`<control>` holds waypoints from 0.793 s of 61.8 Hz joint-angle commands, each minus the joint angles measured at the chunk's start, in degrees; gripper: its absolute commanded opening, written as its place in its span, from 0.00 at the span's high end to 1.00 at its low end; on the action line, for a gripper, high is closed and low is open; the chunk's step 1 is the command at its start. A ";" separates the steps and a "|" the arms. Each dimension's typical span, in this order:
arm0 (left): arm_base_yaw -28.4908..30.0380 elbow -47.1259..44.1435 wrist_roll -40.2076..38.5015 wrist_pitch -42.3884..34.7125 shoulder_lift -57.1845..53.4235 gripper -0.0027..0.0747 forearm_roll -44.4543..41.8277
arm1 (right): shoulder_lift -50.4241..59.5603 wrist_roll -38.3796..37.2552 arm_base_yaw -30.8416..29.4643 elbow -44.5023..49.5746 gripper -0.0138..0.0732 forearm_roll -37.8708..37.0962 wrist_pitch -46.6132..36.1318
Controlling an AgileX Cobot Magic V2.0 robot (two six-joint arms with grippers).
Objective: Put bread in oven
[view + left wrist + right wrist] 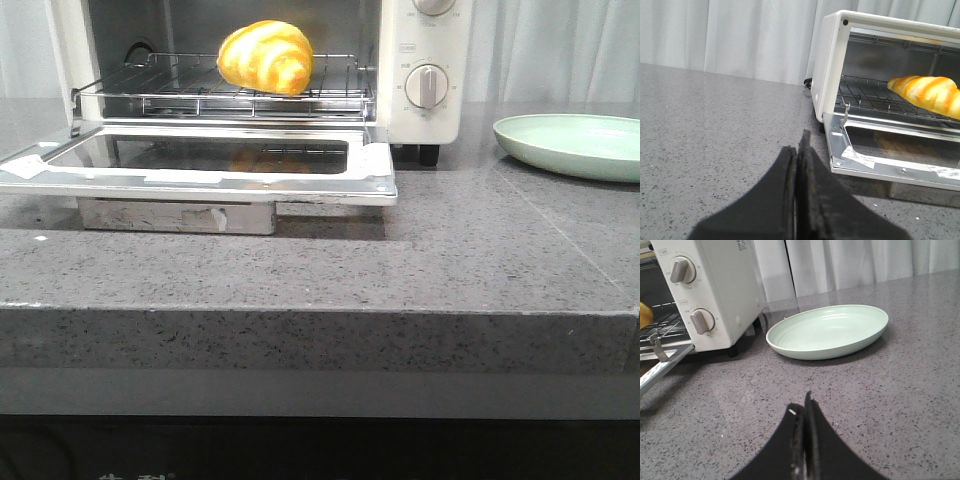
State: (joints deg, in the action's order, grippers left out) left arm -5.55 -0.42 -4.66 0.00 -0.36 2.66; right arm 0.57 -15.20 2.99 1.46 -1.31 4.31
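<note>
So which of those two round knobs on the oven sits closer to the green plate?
The lower knob. It is down near the oven's black feet, nearer the plate, while the upper knob sits above it.

1 bread (pixel 266 57), 1 oven (pixel 420 60) (2 knobs (pixel 427 86) showing), 1 green plate (pixel 575 146), 2 claws (pixel 796 150).

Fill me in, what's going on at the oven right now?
Nothing is being handled at this moment. The bread sits on the wire rack inside the toaster oven, whose drop-down door lies open. Both arms are back from it: the left gripper is shut and empty over the counter to the oven's left, and the right gripper is shut and empty near the pale green plate, which holds nothing.
</note>
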 commanded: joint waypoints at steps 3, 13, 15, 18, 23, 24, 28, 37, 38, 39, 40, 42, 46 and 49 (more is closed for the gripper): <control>0.17 -1.31 -0.05 -4.45 -1.13 0.99 0.37 | 1.18 0.53 -0.39 0.25 0.92 0.00 -4.94; 0.17 -1.31 -0.05 -4.45 -1.13 0.99 0.37 | 1.18 0.53 -0.39 0.25 0.92 0.00 -4.94; 0.17 -1.31 -0.05 -4.45 -1.13 0.99 0.37 | 1.18 0.53 -0.39 0.25 0.92 0.00 -4.94; 0.17 -1.31 -0.05 -4.45 -1.13 0.99 0.37 | 1.18 0.58 -0.39 0.25 0.92 0.00 -4.88; 0.17 -1.31 -0.05 -4.45 -1.13 0.99 0.37 | 1.24 1.74 -0.39 0.25 0.92 0.00 -5.22; 0.17 -1.31 -0.05 -4.45 -1.13 0.99 0.37 | 1.24 2.21 -0.39 0.25 0.92 0.00 -5.22; 0.17 -1.31 -0.05 -4.45 -1.13 0.99 0.37 | 1.24 5.09 -0.39 0.25 0.92 0.00 -5.22; 0.17 -1.31 -0.05 -4.45 -1.13 0.99 0.37 | 1.24 11.17 -0.39 0.25 0.92 0.00 -5.23; 0.17 -1.31 -0.05 -4.45 -1.13 0.99 0.37 | 1.24 11.25 -0.39 0.25 0.92 0.00 -5.23; 0.17 -1.31 -0.05 -4.45 -1.13 0.99 0.37 | 1.24 11.25 -0.39 0.25 0.92 0.00 -5.23; 0.17 -1.31 -0.05 -4.45 -1.13 0.99 0.37 | 1.24 11.25 -0.39 0.25 0.92 0.00 -5.23; 0.17 -1.31 -0.05 -4.45 -1.13 0.99 0.37 | 1.24 11.25 -0.39 0.25 0.92 0.00 -5.23; 0.17 -1.31 -0.05 -4.45 -1.13 0.99 0.37 | 1.24 11.25 -0.88 0.25 0.92 0.00 -5.23; 0.17 -1.31 -0.05 -4.45 -1.13 0.99 0.37 | 1.24 11.25 -1.58 0.25 0.92 0.00 -5.23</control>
State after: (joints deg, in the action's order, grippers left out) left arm -5.55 -0.42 -4.66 0.00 -0.36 2.66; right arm 0.57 -4.93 2.58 1.46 -1.31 4.31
